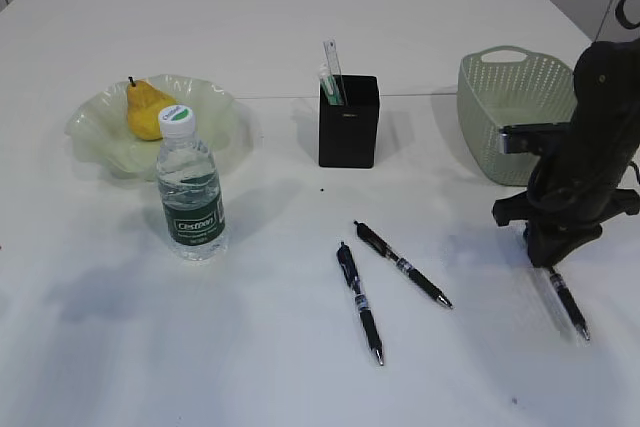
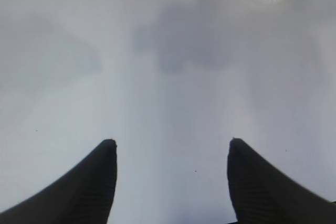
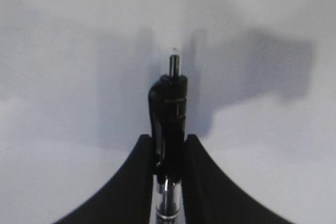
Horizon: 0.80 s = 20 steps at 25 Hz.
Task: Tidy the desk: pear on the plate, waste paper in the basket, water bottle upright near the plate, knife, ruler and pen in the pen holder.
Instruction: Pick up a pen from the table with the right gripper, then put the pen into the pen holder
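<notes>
We take the black pen holder (image 1: 348,122) as our landmark, standing near the middle of the white table (image 1: 300,367). A green-and-clear ruler (image 1: 331,71) sticks up out of it. To the left of the holder we see the pale green plate (image 1: 90,127) with the yellow pear (image 1: 148,110) on it, and just in front of the plate the water bottle (image 1: 190,187) stands upright, white cap on top. To the right of the holder sits the green basket (image 1: 510,112).

In front of the holder two black pens (image 1: 360,302) (image 1: 403,264) lie flat on the table, close together but apart. Further right of the holder, in front of the basket, our right hand (image 3: 169,142) is clamped on a third pen (image 3: 170,111), its fingers (image 3: 142,182) pressed against the barrel.

Our left hand (image 2: 170,142) hangs over bare table with its fingers (image 2: 89,182) spread apart, holding nothing; the bottle's base shows at the upper edge of its wrist view.
</notes>
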Each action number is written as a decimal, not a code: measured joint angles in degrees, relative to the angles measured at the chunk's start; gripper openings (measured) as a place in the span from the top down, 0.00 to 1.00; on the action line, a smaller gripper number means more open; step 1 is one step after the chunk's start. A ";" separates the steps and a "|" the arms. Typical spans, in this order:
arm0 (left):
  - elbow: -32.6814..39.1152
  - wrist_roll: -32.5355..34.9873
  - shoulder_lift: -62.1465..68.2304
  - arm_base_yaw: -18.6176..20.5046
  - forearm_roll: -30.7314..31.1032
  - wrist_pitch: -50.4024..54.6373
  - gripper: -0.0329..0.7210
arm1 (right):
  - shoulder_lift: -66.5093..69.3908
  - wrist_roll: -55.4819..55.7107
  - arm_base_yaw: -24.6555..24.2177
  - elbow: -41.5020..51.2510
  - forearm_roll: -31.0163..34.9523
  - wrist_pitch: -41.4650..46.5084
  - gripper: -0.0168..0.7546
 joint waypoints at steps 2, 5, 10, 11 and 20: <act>0.00 0.00 0.00 0.00 0.00 0.00 0.34 | -1.71 0.00 0.00 -0.51 0.66 0.12 0.85; 0.00 0.00 0.00 0.00 0.00 0.00 0.34 | -3.87 -2.45 0.00 -2.39 2.80 0.42 0.85; 0.00 0.00 0.00 0.00 0.00 0.00 0.34 | -5.53 -8.49 1.19 -8.57 9.74 0.79 0.85; 0.00 0.00 0.00 0.00 0.00 0.00 0.34 | -5.53 -9.11 1.83 -9.89 10.45 0.89 0.85; 0.00 0.00 0.00 0.00 0.00 0.00 0.34 | -5.56 -15.04 6.86 -18.61 14.92 -8.49 0.85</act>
